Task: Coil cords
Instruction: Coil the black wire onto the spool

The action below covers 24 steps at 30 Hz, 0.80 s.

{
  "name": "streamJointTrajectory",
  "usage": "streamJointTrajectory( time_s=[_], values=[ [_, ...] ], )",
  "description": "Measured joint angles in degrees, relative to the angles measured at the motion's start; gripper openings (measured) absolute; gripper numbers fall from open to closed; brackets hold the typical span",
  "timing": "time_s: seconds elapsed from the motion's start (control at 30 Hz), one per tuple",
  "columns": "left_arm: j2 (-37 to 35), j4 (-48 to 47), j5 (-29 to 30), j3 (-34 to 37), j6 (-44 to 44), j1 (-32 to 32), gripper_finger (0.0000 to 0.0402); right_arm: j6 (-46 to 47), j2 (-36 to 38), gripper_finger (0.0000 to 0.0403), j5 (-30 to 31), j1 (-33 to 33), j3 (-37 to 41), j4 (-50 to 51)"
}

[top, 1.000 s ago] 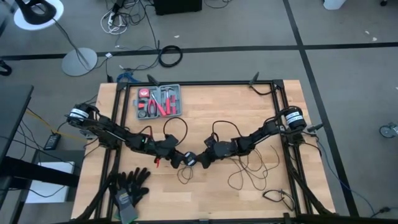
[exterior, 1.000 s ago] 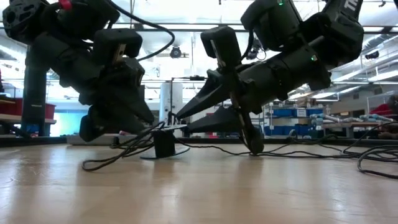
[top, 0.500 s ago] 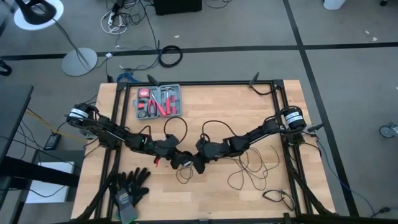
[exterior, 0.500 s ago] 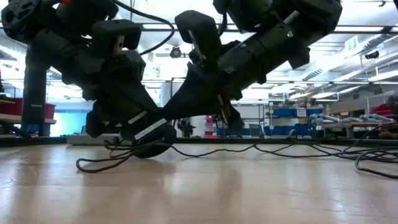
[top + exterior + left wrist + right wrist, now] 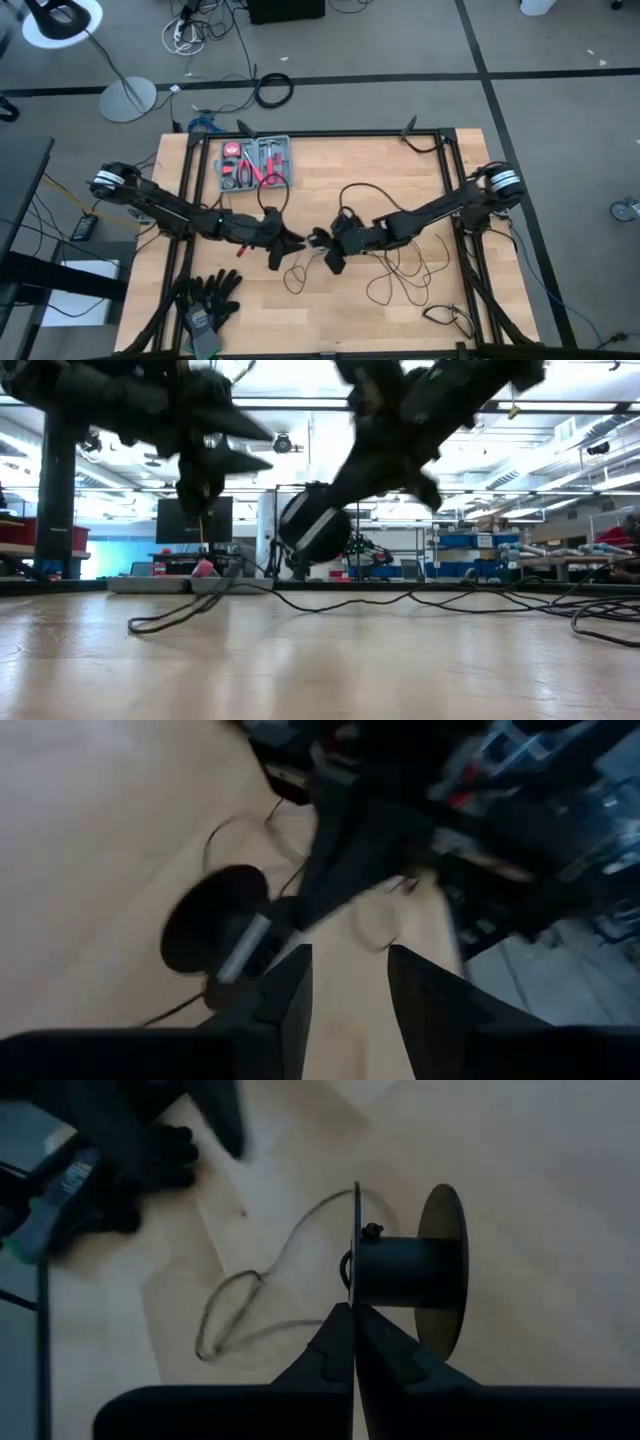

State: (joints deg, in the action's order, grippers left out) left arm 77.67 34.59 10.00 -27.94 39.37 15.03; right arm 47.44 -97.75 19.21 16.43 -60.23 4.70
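My right pincer grips the black spool above mid-table, cord trailing right. My left pincer is narrowly parted, empty, just left of it. I see bare table along the near edge.

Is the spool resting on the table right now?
No. In the low view the spool hangs in the air, clear of the table.

High view: straight down over whole table, both arms in shot. Low view: at tabletop level, looking across into room behind. Left wrist view: close, past left gripper toward the round black puck. Right wrist view: close, past right gripper, same puck just ahead. All four share puck, table middle.
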Motion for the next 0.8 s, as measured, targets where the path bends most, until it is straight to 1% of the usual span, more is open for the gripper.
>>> streamJointTrajectory(
  time_s=[0.13, 0.27, 0.37, 0.47, 0.53, 0.63, 0.8],
  values=[
    [-3.7, -0.7, 2.2, 0.0, -3.5, 0.0, 0.0136, -3.0, 5.9, 0.0000, 3.6, 0.9, 0.0, 4.5],
    [-5.8, -3.9, 5.4, 0.0, -7.4, -0.8, 0.0136, -8.3, 9.9, 0.0000, 4.4, 0.8, 0.0, 5.6],
    [-5.7, -5.8, 5.5, 0.0, -9.8, -3.1, 0.0135, -13.2, 11.2, 0.0000, 4.5, -0.6, 0.0, 5.5],
    [-5.5, -6.2, 5.0, 0.0, -13.6, -6.6, 0.0135, -16.8, 10.9, 0.0000, 4.5, -2.9, 0.0, 5.9],
    [-5.6, -7.5, 4.9, 0.0, -16.5, -9.1, 0.0135, -19.2, 10.8, 0.0000, 3.3, -5.1, 0.0, 6.5],
    [-6.5, -6.9, 4.2, 0.0, -19.7, -12.6, 0.0135, -22.5, 10.8, 0.0000, 0.2, -8.6, 0.0, 6.5],
    [-6.9, -7.0, -3.5, 0.0, -21.9, -16.5, 0.0135, -28.7, 11.2, 0.0000, -8.9, -13.0, 0.0, 4.4]
  ],
)
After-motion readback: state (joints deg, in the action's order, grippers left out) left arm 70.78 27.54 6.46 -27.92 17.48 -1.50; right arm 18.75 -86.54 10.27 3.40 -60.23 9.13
